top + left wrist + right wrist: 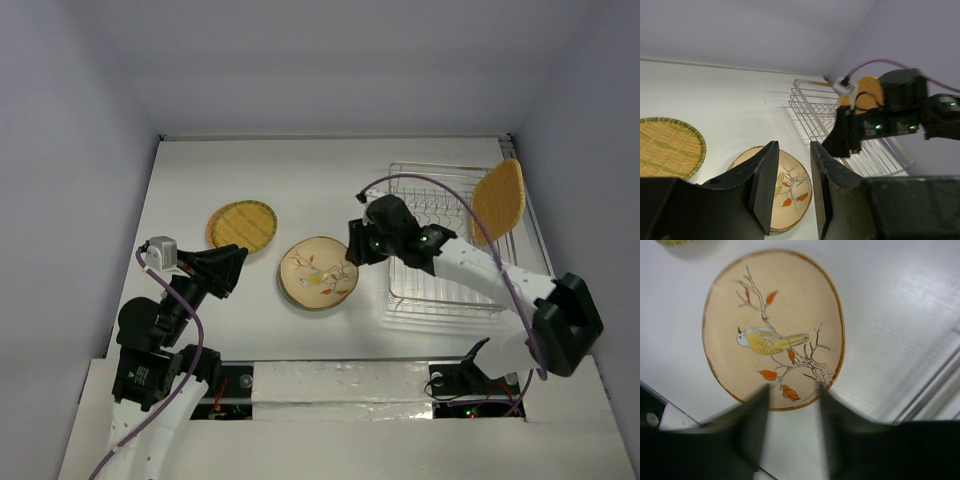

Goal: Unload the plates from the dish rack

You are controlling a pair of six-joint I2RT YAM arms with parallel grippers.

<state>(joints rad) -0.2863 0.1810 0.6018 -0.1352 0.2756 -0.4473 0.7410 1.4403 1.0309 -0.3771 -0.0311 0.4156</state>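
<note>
The dish rack point(445, 250) stands at the right. The rounded-square orange woven plate point(498, 200) stands upright in its far right end. The round orange woven plate point(241, 224) lies flat on the table at the left. The cream plate point(318, 272) with a bird and branch print lies mid-table, on top of a plate with a green rim. My right gripper point(354, 246) is open and empty just above the cream plate's point(775, 325) right edge. My left gripper point(238, 264) is open and empty, left of the cream plate point(790, 190).
The white table point(300, 170) is walled in by grey panels on three sides. In the left wrist view the rack point(815, 107) sits behind my right arm point(890, 120). A purple cable point(420, 185) loops over the rack.
</note>
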